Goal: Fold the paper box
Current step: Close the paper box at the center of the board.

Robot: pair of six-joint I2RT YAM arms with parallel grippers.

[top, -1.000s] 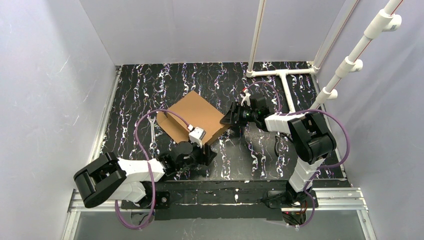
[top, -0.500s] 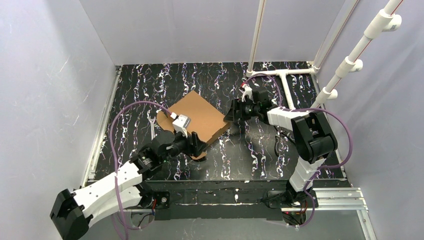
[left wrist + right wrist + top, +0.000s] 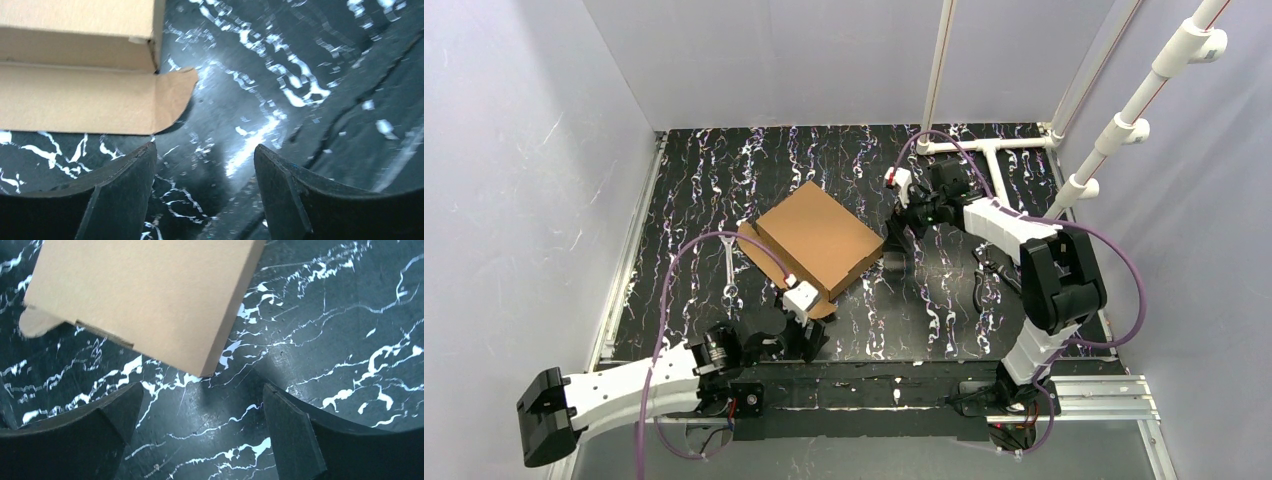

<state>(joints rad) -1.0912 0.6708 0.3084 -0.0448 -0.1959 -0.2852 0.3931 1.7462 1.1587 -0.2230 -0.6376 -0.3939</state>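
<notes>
A shallow brown paper box (image 3: 816,238) lies closed and cornerwise in the middle of the black, white-veined worktop (image 3: 714,165). A rounded flap (image 3: 90,102) lies flat along its near left side. The left hand (image 3: 202,155) is just off the box's near corner, fingers spread, empty. The right hand (image 3: 202,392) is beside the box's right corner, spread wide, empty.

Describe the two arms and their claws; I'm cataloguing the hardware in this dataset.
The left arm and right arm have white links with bulky black joints; a purple cable loops along each. A white camera block sits at the left wrist. The left claw and right claw each have two broad matte black fingers.
</notes>
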